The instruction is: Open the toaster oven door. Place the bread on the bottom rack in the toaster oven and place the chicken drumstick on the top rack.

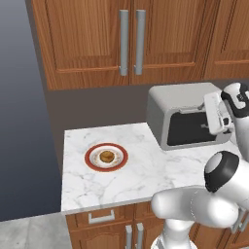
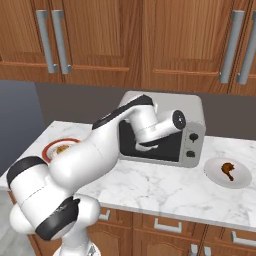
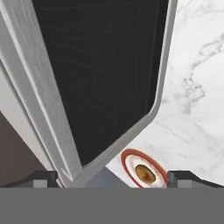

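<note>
Facing you: oven [image 1: 168, 109] on the counter [image 1: 146, 170], its door [image 3: 109, 65] shut. Gripper [image 3: 111, 178] at the door's handle [image 3: 41, 100], fingers spread wide, pinching nothing. Bread [image 1: 107, 156] on a red-rimmed plate [image 1: 91, 158] left of the oven; drumstick [image 2: 228, 170] on a plate [image 2: 242, 179] to its right.

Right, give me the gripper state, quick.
Gripper: open and empty, its dark fingertips spread wide in the hand view, right up against the grey-framed dark glass toaster oven door.
</note>
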